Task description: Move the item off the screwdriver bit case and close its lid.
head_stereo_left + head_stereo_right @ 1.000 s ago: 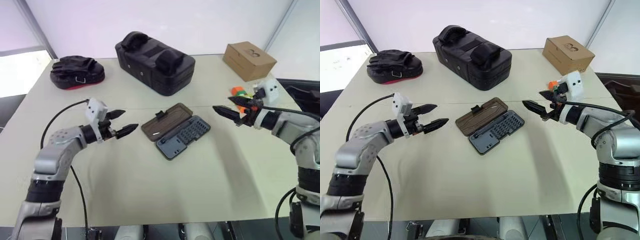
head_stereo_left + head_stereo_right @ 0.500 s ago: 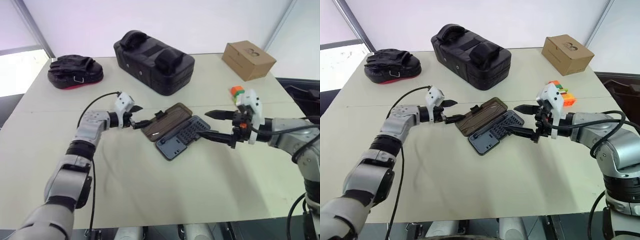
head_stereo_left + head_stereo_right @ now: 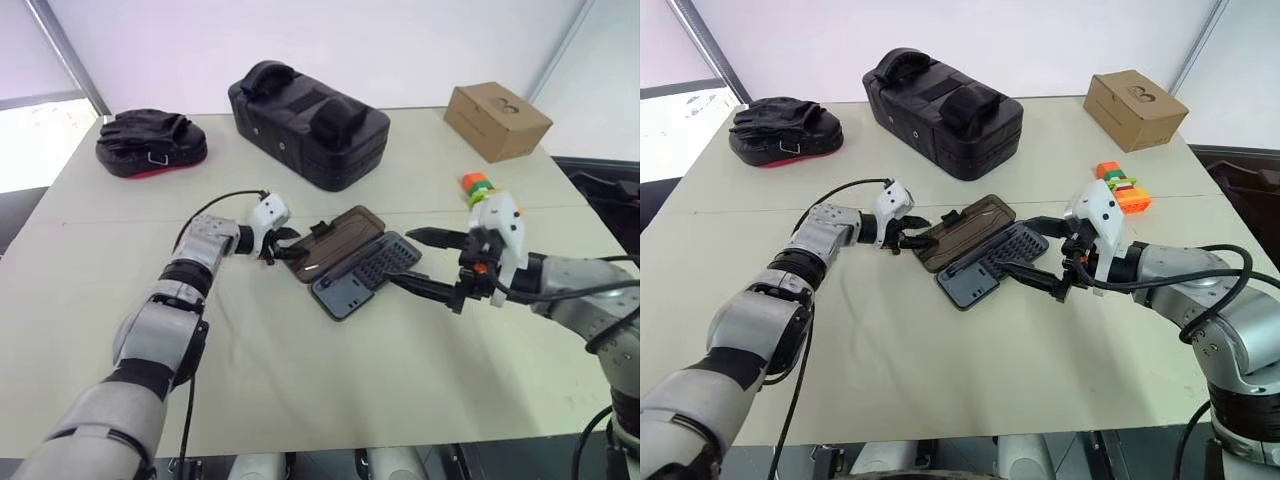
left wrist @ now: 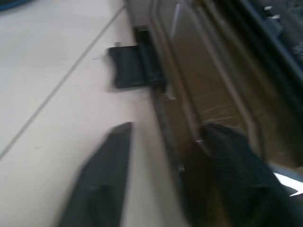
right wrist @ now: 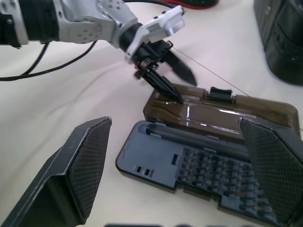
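Two end effectors are at the open screwdriver bit case (image 3: pixel 345 292), which lies slantwise near the middle of the bench (image 3: pixel 300 390). Its brown see-through lid (image 3: pixel 330 240) is folded flat onto the bench on the far-left side of the grey base (image 3: pixel 372 268), where rows of bits sit in their slots.

The left end effector (image 3: pixel 284 243) is at the lid's outer edge and is closing on it, its fingers still parted. In the left wrist view one finger (image 4: pixel 97 184) is over the bare bench just outside the rim and the other (image 4: pixel 227 161) is over the inside of the lid, with the rim between them. The black latch tab (image 4: pixel 135 66) juts from the same edge a little further along. Whether either finger presses on the lid I cannot tell.

The right end effector (image 3: pixel 400 257) is spread wide and holds nothing. One finger reaches past the far corner of the base and the other points across its near edge.

The item (image 3: pixel 476 184), orange and green, lies on the bench to the right of the case, well apart from it.

At the far side stand a black padded bag (image 3: pixel 305 110), a black mitt (image 3: pixel 150 142) to its left, and a cardboard box (image 3: pixel 497 120) to its right.
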Controlling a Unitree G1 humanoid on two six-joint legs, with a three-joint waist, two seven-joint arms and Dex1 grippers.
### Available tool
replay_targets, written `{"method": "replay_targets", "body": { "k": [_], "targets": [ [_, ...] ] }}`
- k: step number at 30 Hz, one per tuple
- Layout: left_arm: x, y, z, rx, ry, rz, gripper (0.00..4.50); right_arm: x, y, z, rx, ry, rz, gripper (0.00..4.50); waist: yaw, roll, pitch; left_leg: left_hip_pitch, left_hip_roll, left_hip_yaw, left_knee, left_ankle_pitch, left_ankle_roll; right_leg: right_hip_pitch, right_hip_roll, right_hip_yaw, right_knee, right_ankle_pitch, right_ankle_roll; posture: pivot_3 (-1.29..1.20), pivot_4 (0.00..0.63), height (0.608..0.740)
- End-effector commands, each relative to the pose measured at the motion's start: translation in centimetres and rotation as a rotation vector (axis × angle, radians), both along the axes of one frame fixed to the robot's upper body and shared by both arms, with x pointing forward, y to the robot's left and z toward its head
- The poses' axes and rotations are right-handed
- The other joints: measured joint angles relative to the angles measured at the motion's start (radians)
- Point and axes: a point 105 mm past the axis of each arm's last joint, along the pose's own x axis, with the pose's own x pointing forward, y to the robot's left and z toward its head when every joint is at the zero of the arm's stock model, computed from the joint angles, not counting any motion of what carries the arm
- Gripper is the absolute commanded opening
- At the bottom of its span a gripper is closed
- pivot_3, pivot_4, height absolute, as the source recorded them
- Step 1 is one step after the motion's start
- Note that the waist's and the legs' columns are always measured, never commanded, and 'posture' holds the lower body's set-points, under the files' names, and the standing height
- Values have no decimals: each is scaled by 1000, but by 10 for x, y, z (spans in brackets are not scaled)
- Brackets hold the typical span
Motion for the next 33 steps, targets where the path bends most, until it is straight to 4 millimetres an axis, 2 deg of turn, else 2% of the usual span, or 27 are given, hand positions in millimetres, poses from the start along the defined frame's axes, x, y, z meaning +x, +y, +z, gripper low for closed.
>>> {"method": "replay_targets", "body": {
  "k": [1,2,3,7,10,14,17,22,28,33],
  "targets": [
    [-4,11,-18,74,44,17,616,-4,1,11,9,-58,4,4500,-1,0,0,0,0,0,0,0,0,0,0,0,0,0,0,0,150,740],
    [-4,11,-19,76,44,18,86,-4,1,11,9,-57,2,4500,-1,0,0,1,0,0,0,0,0,0,0,0,1,0,0,0,150,740],
    [-4,11,-19,78,44,19,32,-3,1,11,9,-56,1,4500,0,0,0,0,1,0,0,0,0,0,0,0,1,0,0,0,150,740],
    [-2,13,-19,96,32,30,32,-2,0,10,11,-51,-2,4500,0,-1,-1,1,0,0,0,0,0,0,0,0,0,0,0,0,150,740],
    [0,21,-13,173,-78,-12,32,-4,-4,3,-32,-26,8,4500,0,-1,-1,1,0,0,0,0,0,0,0,0,1,0,0,0,150,740],
    [-1,26,3,188,-191,-76,32,-13,-9,0,-72,11,53,4500,-6,-2,0,1,1,0,0,0,0,0,1,0,0,0,0,0,150,740],
    [-9,31,8,247,-277,-187,32,-27,-7,-4,-104,53,126,4500,-8,-2,0,1,2,0,0,0,0,-1,2,0,0,0,0,0,150,740],
    [-25,35,11,244,-313,-304,32,-47,2,-8,-122,106,235,4500,0,-2,0,0,4,0,0,0,0,-1,1,0,0,0,0,0,150,740],
    [-44,29,9,200,-340,-398,32,-58,11,-9,-112,135,312,4500,3,-3,1,-1,3,0,0,0,1,0,0,0,-2,0,0,0,150,740],
    [-55,23,2,195,-342,-440,32,-56,10,-10,-118,141,320,4500,3,-3,1,-2,3,0,0,-1,1,0,0,0,-3,0,0,0,150,740]
  ]
}}
